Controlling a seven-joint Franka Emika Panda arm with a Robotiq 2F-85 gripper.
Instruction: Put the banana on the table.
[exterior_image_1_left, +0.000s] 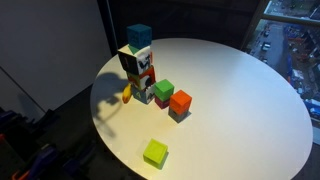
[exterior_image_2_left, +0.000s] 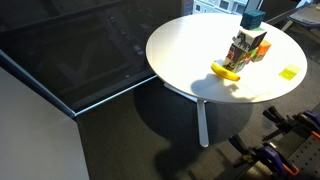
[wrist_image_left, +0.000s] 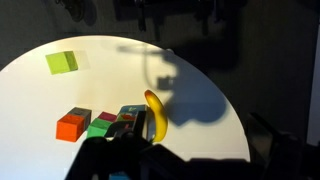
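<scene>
The banana (wrist_image_left: 154, 115) already lies on the white tabletop (exterior_image_1_left: 240, 90) just beside the block stack (exterior_image_1_left: 140, 70), and the end effector (wrist_image_left: 118, 158) stands apart and empty, so I judge that only a careful retreat remains.

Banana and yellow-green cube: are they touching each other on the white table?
Apart. The wrist view shows a wide stretch of bare white table between the banana and the yellow-green cube.

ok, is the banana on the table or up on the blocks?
On the table: the banana lies flat on the white top beside the block stack, not on it.
</scene>
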